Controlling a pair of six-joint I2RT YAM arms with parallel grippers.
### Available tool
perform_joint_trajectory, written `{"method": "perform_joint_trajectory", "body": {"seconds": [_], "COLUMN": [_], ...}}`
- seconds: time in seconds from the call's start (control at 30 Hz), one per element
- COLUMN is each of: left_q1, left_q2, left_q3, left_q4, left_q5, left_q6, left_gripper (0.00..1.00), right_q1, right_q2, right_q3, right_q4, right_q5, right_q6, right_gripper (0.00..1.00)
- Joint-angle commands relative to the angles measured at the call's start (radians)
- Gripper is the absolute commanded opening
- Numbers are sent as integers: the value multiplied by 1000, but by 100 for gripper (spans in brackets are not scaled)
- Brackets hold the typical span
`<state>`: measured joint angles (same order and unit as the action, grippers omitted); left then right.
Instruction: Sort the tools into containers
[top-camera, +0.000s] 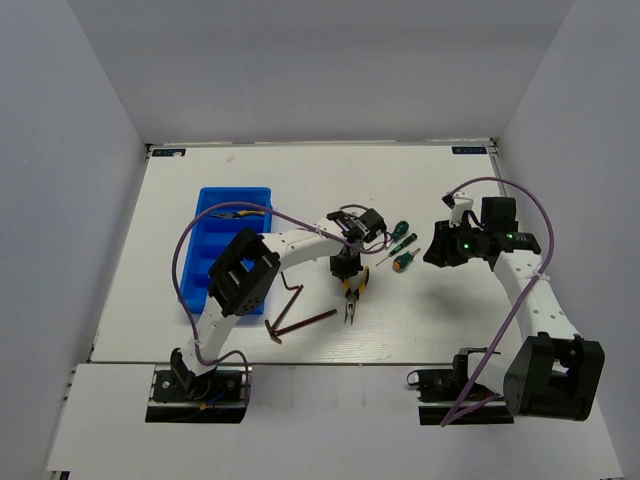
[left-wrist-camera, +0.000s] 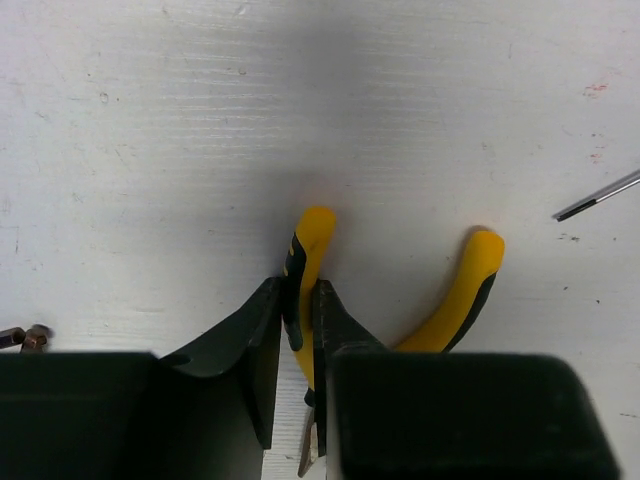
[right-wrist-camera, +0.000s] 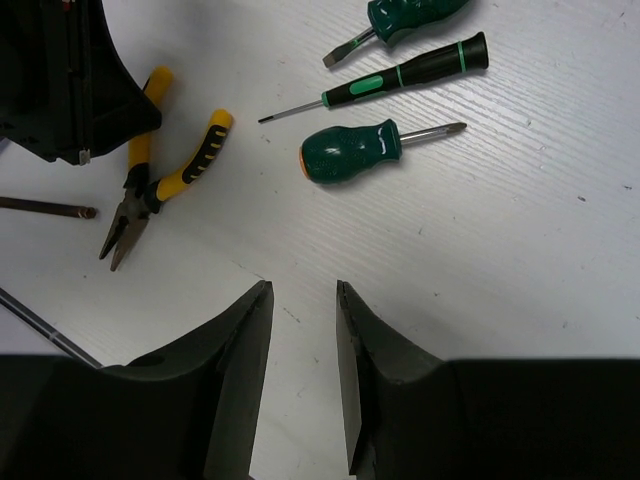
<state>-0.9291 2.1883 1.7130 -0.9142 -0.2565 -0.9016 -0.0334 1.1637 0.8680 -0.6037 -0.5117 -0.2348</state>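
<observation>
**Top external view:** the left gripper (top-camera: 349, 272) is sitting over the handles of the pliers (top-camera: 351, 305), which are lying on the table (top-camera: 450, 330) to the right of the blue bin (top-camera: 205, 270). The right gripper (top-camera: 440, 245) is hovering just beside the screwdrivers (top-camera: 403, 232).

**Left wrist view:** the left gripper (left-wrist-camera: 298, 310) is clamping one yellow handle of the pliers (left-wrist-camera: 465, 285) between its fingers (left-wrist-camera: 262, 345).

**Right wrist view:** the right gripper (right-wrist-camera: 303, 300) is hanging with its jaws apart and holding nothing, near the stubby screwdriver (right-wrist-camera: 350, 155).

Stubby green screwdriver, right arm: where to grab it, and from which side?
Stubby screwdriver: likely best from above, right gripper closing across the fat handle. It lies flat, the shaft is thin, and the slim screwdriver lies close beside it.
</observation>
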Motion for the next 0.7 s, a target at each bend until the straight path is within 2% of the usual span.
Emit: {"method": "perform_joint_trajectory", "body": {"seconds": [0.0, 0.1, 0.13, 0.17, 0.2, 0.23, 0.27, 0.3, 0.33, 0.37, 0.4, 0.43, 0.57, 0.67], "left_q1": [-13, -13, -13, -13, -13, 1, 12, 12, 21, 30, 30, 41, 96, 168], "left_q2": [21, -5, -22, -39, -56, -86, -102, -116, -140, -150, -159, -159, -206, -258], "left_q3": [0, 0, 0, 0, 14, 26, 58, 77, 123, 149, 177, 227, 261, 252], "left_q4": [-6, 9, 21, 35, 55, 55, 64, 64, 64, 51, 31, 12, -12, 29], "left_q5": [2, 2, 2, 2, 2, 11, 11, 11, -7, -33, -90, -121, -233, -319], "left_q6": [-22, -13, -13, 13, 29, 45, 68, 81, 96, 125, 147, 161, 246, 323], "left_gripper": [14, 0, 0, 0, 0, 0, 0, 0, 0, 0, 0, 0, 0, 0], "right_q1": [-10, -14, -14, -13, -16, -16, -16, -16, -14, -17, -17, -17, -22, -22], "right_q2": [-24, -29, -30, -30, -33, -33, -33, -38, -38, -38, -42, -41, -44, -42], "right_q3": [20, 20, 19, 19, 19, 19, 17, 16, 16, 17, 16, 17, 16, 12], "right_q4": [12, 10, 7, 7, 8, 10, 5, 4, -2, -1, -2, 1, -1, 1], "right_q5": [-27, -33, -36, -39, -45, -50, -57, -63, -77, -80, -82, -83, -82, -82], "right_q6": [5, 5, 2, -1, -3, -9, -9, -18, -20, -20, -18, -18, -18, -20], "right_gripper": [38, 38, 67, 81, 89, 90, 86, 77, 61, 29, 18, 12, 14, 15]}}
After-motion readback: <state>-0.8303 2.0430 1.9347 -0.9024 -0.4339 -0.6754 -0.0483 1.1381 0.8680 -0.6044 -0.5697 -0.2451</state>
